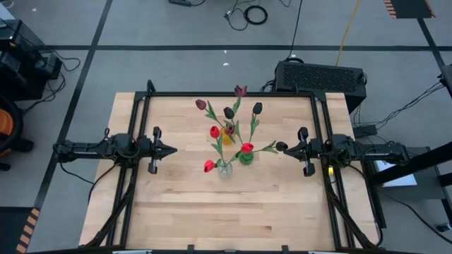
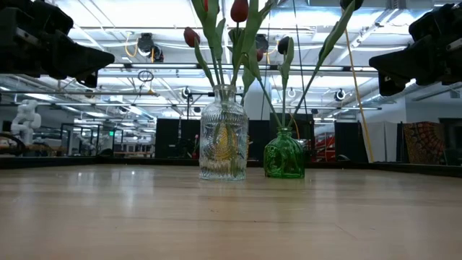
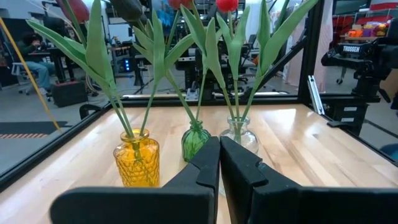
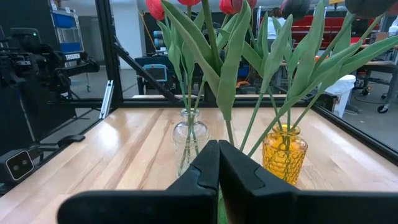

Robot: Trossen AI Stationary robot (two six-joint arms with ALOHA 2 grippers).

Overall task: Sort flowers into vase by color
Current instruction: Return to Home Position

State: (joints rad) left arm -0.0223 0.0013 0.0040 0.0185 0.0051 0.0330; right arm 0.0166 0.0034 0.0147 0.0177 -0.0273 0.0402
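Three small vases stand close together mid-table: a clear glass one (image 1: 224, 169) (image 2: 223, 141), a green one (image 1: 246, 158) (image 2: 284, 154) and a yellow one (image 1: 227, 131) (image 3: 136, 158). Tulips with long green stems and leaves stand with their stems down the vase necks. Their heads are red (image 1: 215, 132), maroon (image 1: 201, 104) and near-black (image 1: 257, 108). My left gripper (image 1: 173, 149) (image 3: 219, 155) hovers shut to the left of the vases. My right gripper (image 1: 284, 147) (image 4: 218, 162) hovers shut to their right. Both point at the vases and touch nothing.
Black frame rails (image 1: 141, 113) run along the table's left, right and far sides. A black box (image 1: 321, 74) sits beyond the far edge. Bare wood (image 1: 226, 212) stretches from the vases to the near edge. Leaves (image 4: 236, 68) spread wide above the vases.
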